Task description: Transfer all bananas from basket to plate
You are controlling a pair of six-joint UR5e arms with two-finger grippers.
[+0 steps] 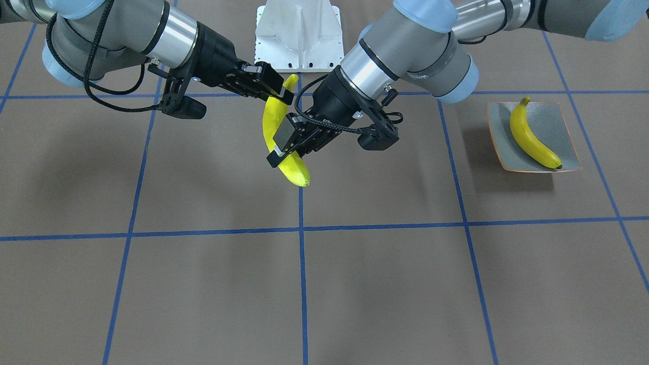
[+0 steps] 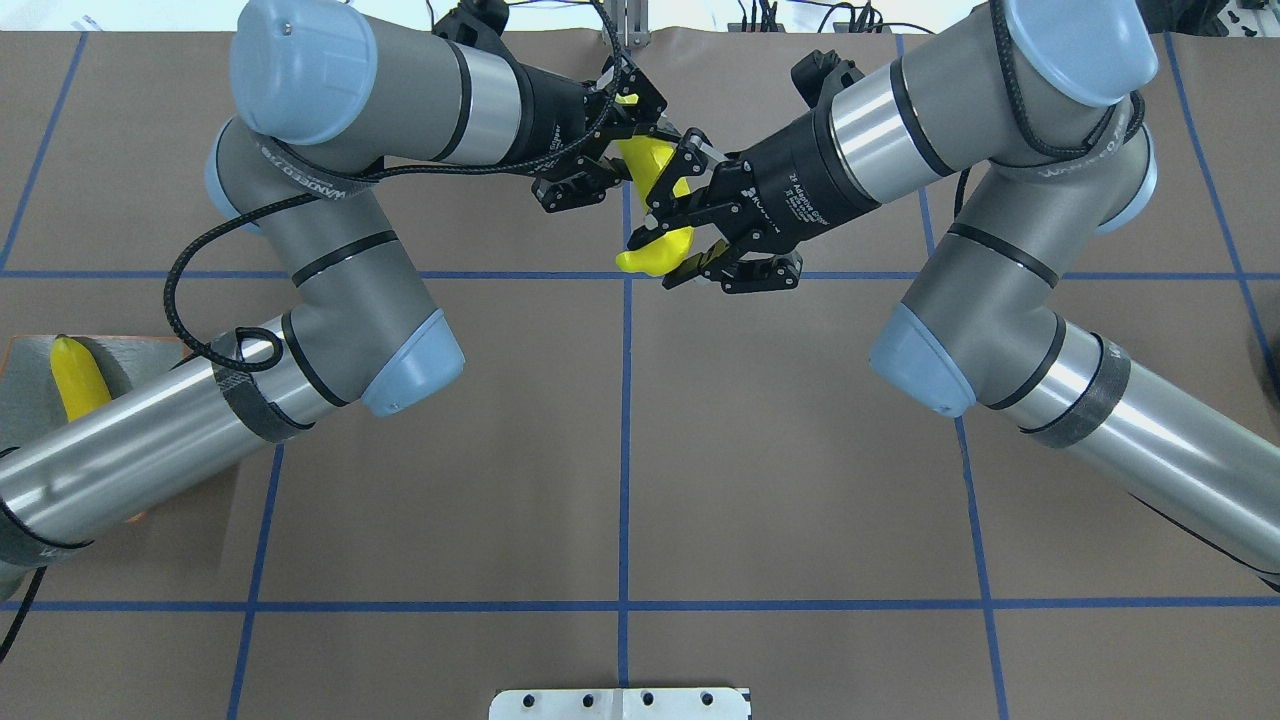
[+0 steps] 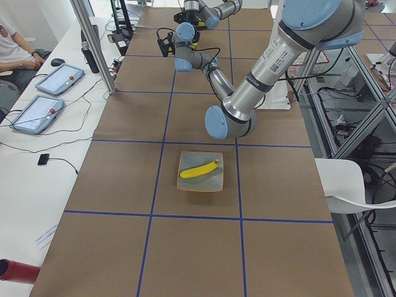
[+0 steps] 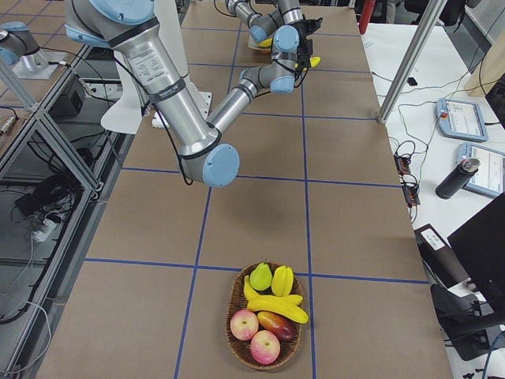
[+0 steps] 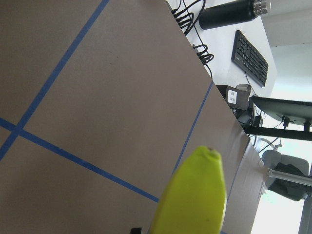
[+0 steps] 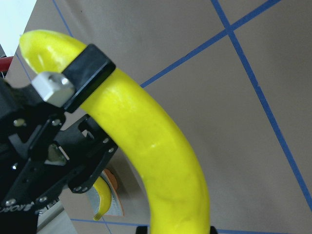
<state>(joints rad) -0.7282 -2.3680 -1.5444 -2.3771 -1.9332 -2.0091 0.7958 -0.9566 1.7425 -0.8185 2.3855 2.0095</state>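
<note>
You've got both grippers on one banana [image 1: 273, 119] right now. It's held mid-air over the table [image 1: 355, 284], about centre left-to-right and on the robot's side of the middle.

The left gripper [image 1: 280, 149] is closed across the banana nr the end far from the robot. The right wrist cam shows one finger [image 6: 90, 70] pressed flat on the peel.

The right gripper [image 1: 278, 90] is around the other end, the one nearer the robot's base. Its fingers are opening to let go of the fruit. The banana runs roughly near-to-far btwn the two and is clear of the tabletop.

The plate [image 1: 552, 126] sits on the table toward the robot's left, well apart from both grippers. A second banana [image 1: 532, 137] lies diagonally in it.

The basket [image 4: 230, 316] is at the table's end on the robot's right (only the right side cam catches it). A third banana [image 4: 280, 308] lies across it, touching the other fruit [image 4: 265, 346].
</note>
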